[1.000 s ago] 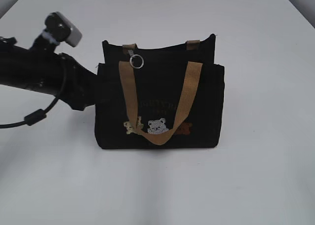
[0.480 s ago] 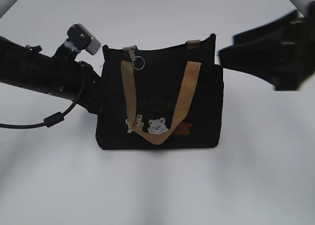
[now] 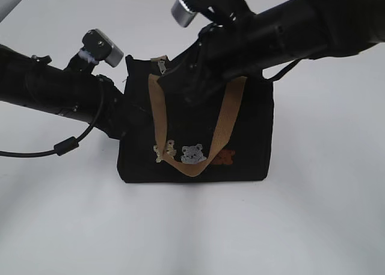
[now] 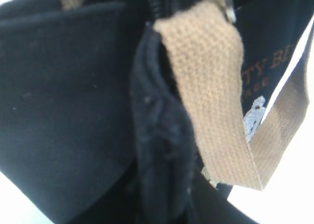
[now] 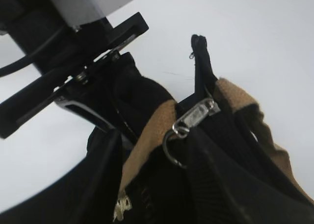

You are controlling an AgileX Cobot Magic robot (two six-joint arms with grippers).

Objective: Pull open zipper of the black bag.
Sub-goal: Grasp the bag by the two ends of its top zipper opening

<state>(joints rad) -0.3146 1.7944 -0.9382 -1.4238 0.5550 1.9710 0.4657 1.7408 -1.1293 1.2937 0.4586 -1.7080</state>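
The black bag (image 3: 240, 142) stands upright on the white table, its tan handle (image 3: 157, 112) hanging over the front. My left gripper (image 3: 123, 121) is shut on a fold of fabric (image 4: 157, 150) at the bag's left edge. My right gripper (image 3: 183, 88) reaches across the bag's top from the right and stands open. In the right wrist view the zipper's metal slider (image 5: 196, 113) and its silver ring (image 5: 171, 150) lie at the bag's top left corner. The ring hangs between the fingers of the right gripper (image 5: 157, 185), apparently untouched. In the exterior view the ring is hidden behind that gripper.
The white table (image 3: 60, 227) surrounds the bag on all sides. A black cable (image 3: 66, 145) loops under the left arm. The left gripper's body (image 5: 73, 82) sits close beside the right gripper at the bag's corner.
The right arm has swung in from the right, over the bag's top to the zipper ring. The left arm moved against the bag's left edge, closed there, and has held still since.
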